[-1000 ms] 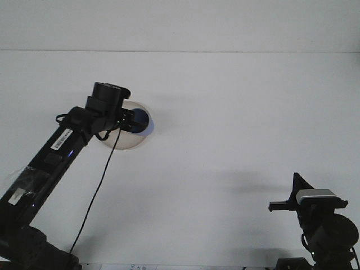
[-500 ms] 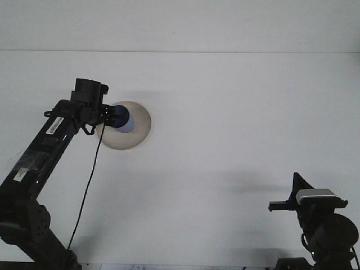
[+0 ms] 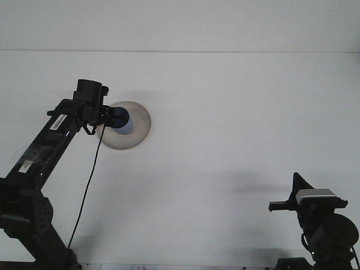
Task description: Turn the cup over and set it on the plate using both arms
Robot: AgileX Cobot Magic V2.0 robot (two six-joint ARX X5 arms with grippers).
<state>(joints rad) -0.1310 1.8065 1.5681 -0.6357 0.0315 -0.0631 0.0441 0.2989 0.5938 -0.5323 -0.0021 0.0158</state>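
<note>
Pinching the blue cup (image 3: 122,118), the left hand (image 3: 112,117) hovers over the plate (image 3: 135,132) on the white table (image 3: 236,140)

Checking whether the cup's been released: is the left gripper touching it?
Cannot tell. In the front view the left gripper overlaps the blue cup above the plate, hiding any gap.

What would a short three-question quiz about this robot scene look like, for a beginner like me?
1. True or false: the blue cup is over the round plate.
2. Which arm reaches out to the plate? A) left arm B) right arm C) both
3. Fill in: the right gripper sits near the ______ right corner of the front view.

Key
1. True. The cup shows against the plate, at the tip of the left gripper.
2. A. Only the left arm stretches to the plate; the right one stays far from it.
3. Bottom.
</note>
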